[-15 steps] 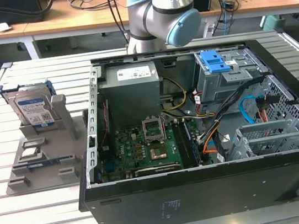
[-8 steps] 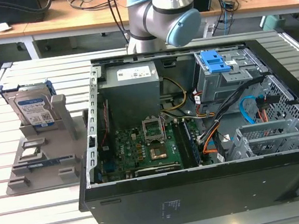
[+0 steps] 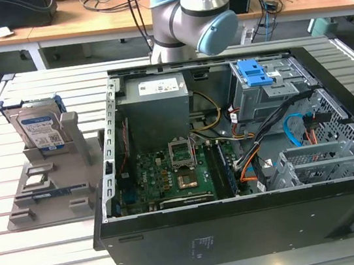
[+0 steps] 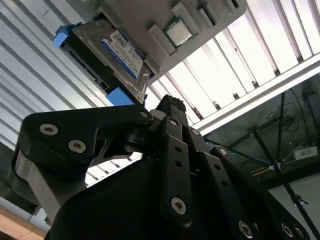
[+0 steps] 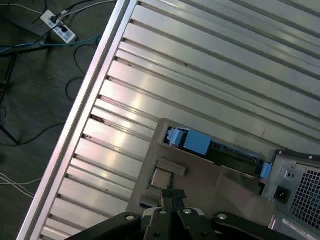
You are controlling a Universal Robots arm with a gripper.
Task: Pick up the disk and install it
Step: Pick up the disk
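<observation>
Standing on end, the disk leans slightly back.

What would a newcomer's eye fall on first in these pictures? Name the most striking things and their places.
The black open computer case lies on its side across the exterior view's middle and right, its green motherboard bared. At the exterior view's left, the silver blue-framed disk stands on edge in a grey plastic holder.
</observation>
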